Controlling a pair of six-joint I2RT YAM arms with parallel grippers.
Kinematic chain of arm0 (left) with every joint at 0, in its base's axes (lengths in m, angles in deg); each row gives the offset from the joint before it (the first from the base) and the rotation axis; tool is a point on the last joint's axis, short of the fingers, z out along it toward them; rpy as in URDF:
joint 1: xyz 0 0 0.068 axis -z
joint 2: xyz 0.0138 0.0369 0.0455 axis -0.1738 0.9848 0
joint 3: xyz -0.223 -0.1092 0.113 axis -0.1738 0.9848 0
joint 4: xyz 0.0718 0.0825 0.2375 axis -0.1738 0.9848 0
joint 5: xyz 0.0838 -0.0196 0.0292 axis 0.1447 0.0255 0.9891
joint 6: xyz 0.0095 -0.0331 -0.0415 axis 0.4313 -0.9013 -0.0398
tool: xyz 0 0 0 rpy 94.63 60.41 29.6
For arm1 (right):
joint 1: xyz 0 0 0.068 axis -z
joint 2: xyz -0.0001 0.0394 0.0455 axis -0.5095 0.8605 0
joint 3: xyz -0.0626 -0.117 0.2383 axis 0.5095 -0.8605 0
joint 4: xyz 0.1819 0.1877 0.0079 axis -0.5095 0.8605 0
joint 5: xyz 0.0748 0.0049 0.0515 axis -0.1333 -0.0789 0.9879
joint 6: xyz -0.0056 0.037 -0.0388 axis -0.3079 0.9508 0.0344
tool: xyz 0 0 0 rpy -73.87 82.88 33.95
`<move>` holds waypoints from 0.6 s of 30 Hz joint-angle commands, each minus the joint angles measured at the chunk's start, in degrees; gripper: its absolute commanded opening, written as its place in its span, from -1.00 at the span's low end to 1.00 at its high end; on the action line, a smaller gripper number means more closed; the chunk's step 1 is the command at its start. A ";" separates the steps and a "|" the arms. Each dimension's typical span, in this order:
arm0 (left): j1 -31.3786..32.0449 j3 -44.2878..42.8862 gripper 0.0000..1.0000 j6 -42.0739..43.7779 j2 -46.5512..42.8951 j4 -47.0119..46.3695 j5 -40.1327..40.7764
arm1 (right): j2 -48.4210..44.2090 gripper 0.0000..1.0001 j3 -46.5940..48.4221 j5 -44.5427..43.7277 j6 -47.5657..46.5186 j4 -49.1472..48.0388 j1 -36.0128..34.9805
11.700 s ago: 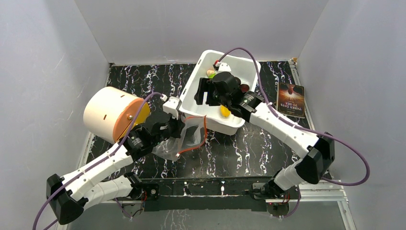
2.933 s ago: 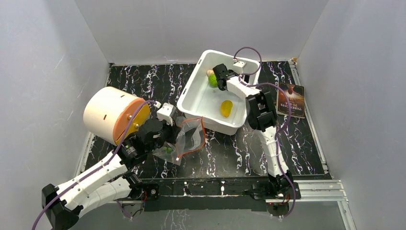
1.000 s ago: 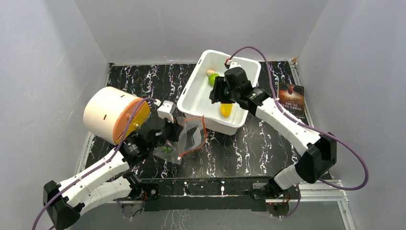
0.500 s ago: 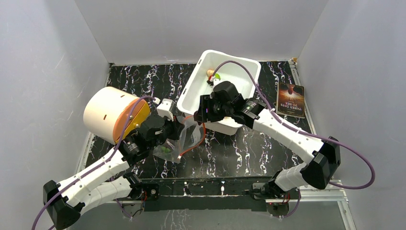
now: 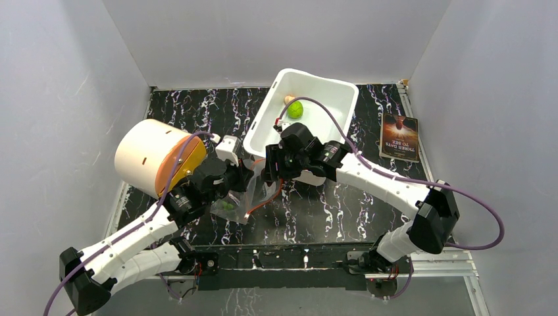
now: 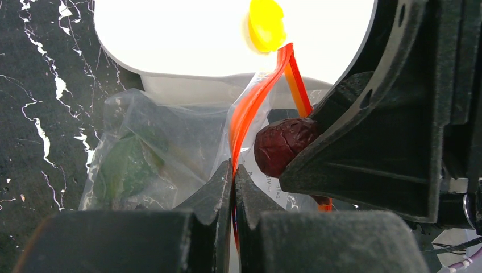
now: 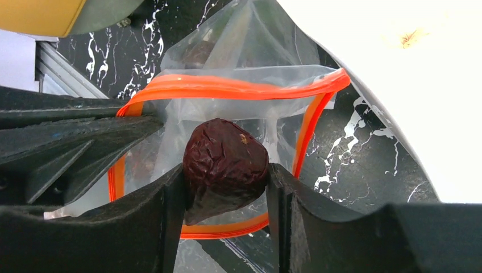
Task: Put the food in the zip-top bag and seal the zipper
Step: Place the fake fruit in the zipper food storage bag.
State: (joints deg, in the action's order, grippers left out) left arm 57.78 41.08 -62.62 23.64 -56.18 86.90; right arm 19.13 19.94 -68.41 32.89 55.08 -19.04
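1. Top external view: on the black marbled worktop [image 5: 342, 210], the left arm [image 5: 138, 230] and right arm [image 5: 381, 184] meet just in front of the white tub [image 5: 329, 82]. A cream drum [image 5: 148, 155] stands at the left.
2. The zip-top bag [image 7: 244, 51] lies on the worktop against the tub's near wall, its mouth raised and gaping. The avocado [image 6: 128, 168] already sits deep inside.
3. The left jaws are pressed together on the zipper [image 7: 227, 86], pinching one lip of the red-orange strip so that the mouth forms a loop.
4. The right jaws pinch the dark purple-brown fruit [image 7: 224, 162] at its sides. In the right wrist view it hangs framed by that loop, at or just above the opening.
5. Doing it well likely means the following:
   - Carry the fruit down through the middle of the loop.
   - Steer clear of the far lip and the tub wall.
   - Spread the right jaws only once the fruit is past the strip, so it drops toward the avocado rather than rolling back out.
   - Hold the left pinch steady, since a slack lip could fold the mouth shut.
6. Not yet bagged are the mango piece [image 6: 266, 23], the lime [image 5: 295, 109] and a beige bulb [image 5: 288, 99], all in the tub. The zipper is unsealed.
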 commanded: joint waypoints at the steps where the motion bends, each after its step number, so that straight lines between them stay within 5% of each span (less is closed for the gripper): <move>1: 0.04 -2.46 -1.00 -0.36 0.13 -1.68 -0.45 | -0.04 0.01 0.52 -1.01 0.06 -1.86 -0.33; 9: 0.04 -1.65 -1.00 -0.54 -0.08 -1.68 -0.40 | -1.48 0.33 1.76 1.87 -1.24 -2.86 -0.34; 18: -0.01 0.59 -1.00 0.63 -1.49 -1.50 0.38 | -3.42 0.18 6.27 -6.07 -3.30 -4.96 2.05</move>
State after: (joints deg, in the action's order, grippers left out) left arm 57.78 41.37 -62.67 23.72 -56.50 86.90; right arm 19.37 24.02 -69.11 29.74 55.06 -18.80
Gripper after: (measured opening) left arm 0.010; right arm 0.607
